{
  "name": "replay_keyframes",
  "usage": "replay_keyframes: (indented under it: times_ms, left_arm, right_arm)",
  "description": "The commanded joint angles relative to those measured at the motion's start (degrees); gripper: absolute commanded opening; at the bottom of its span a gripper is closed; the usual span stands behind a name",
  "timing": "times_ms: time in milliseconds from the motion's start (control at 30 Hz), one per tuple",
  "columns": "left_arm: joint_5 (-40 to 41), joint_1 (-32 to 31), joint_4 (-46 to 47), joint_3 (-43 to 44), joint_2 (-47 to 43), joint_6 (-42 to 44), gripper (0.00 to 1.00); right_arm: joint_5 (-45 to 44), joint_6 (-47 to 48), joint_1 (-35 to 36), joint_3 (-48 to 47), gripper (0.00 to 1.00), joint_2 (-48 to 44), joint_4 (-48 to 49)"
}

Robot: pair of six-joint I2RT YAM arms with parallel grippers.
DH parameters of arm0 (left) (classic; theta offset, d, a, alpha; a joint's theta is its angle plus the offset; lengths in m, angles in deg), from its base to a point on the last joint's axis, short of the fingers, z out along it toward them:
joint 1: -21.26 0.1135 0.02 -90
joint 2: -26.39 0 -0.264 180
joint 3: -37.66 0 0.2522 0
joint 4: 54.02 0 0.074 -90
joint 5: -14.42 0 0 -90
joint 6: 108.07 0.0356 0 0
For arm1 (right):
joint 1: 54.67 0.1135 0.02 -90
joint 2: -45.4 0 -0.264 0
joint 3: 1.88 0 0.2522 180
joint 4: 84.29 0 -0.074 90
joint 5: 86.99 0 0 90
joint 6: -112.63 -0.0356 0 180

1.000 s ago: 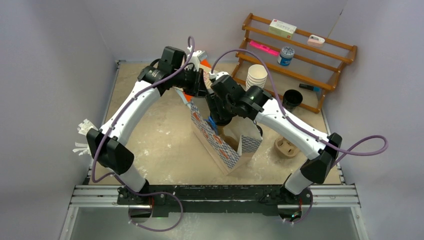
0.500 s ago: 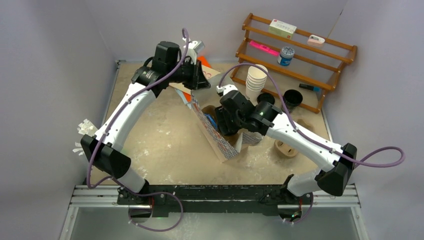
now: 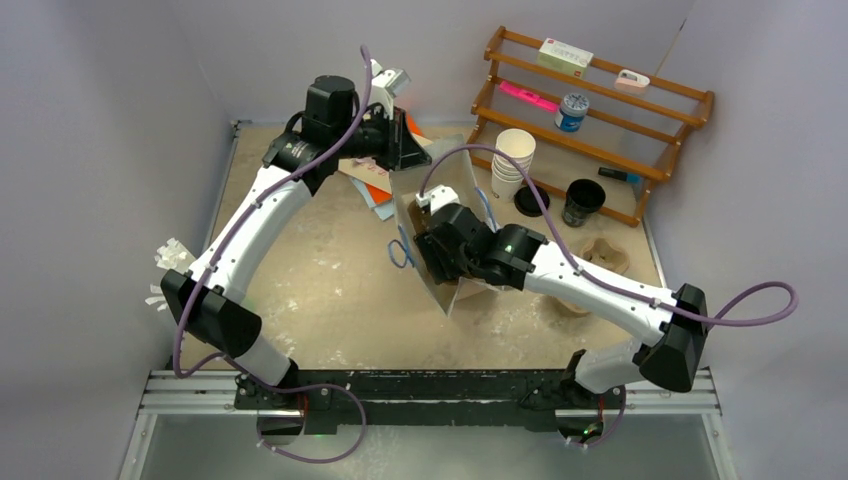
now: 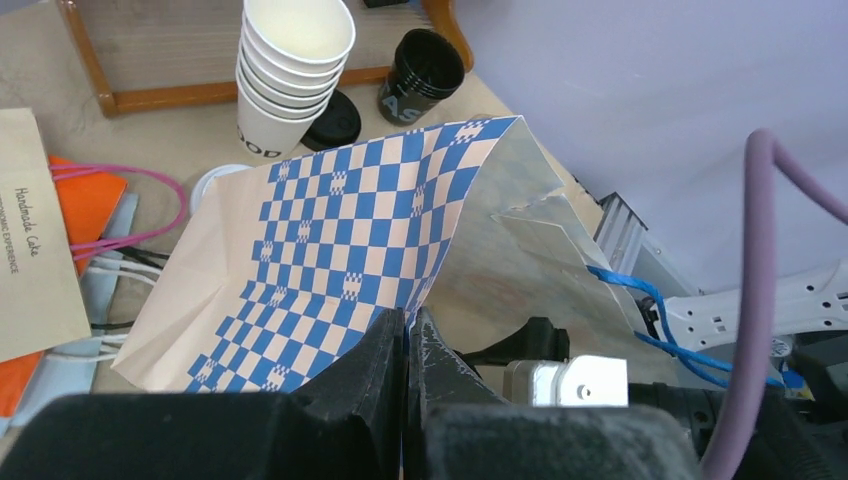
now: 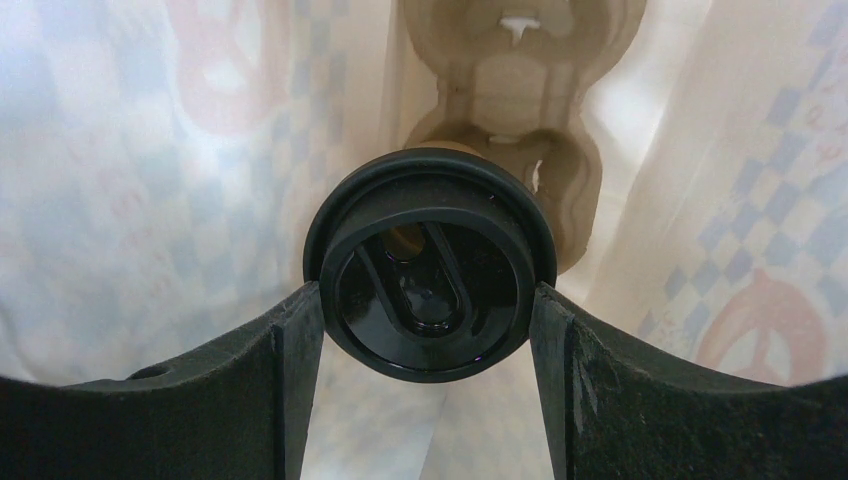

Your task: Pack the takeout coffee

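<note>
Right wrist view: right gripper [image 5: 426, 330] clamped on black-lidded coffee cup [image 5: 430, 265], cup now inside paper bag [image 5: 120, 200], cup carrier [image 5: 520, 90] showing at 12 o'clock. Over last 1 s I've swung right arm down into bag mouth. Left gripper [image 4: 405, 342], clenched on bag rim by look of it, pulled back toward 11 o'clock, tipping bag open. Set-down next, I reckon.

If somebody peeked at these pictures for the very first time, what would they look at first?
Probably the blue-checked paper bag in the middle of the table, with the right arm reaching into it. Inside it, the right gripper clasps a black-lidded cup, with a brown cardboard carrier showing beyond. A tall stack of white cups stands behind the bag, at the back right.
</note>
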Motion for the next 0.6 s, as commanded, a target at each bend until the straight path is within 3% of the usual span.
replay_keyframes:
  times_ms: [0,233,567]
  left_arm:
    - [-2.7,-0.1,4.2,1.7,-0.3,-1.2,0.0]
    - [-5.3,-0.1,4.1,1.9,0.2,-1.1,0.0]
    - [-6.6,-0.1,3.6,1.3,-0.3,0.4,0.0]
  right_arm:
    - [-5.5,1.1,1.0,3.6,0.31,-3.1,3.5]
    - [-9.4,1.0,0.8,5.5,0.31,-3.2,6.6]
    - [-7.5,1.6,-0.5,5.8,0.31,-1.0,8.6]
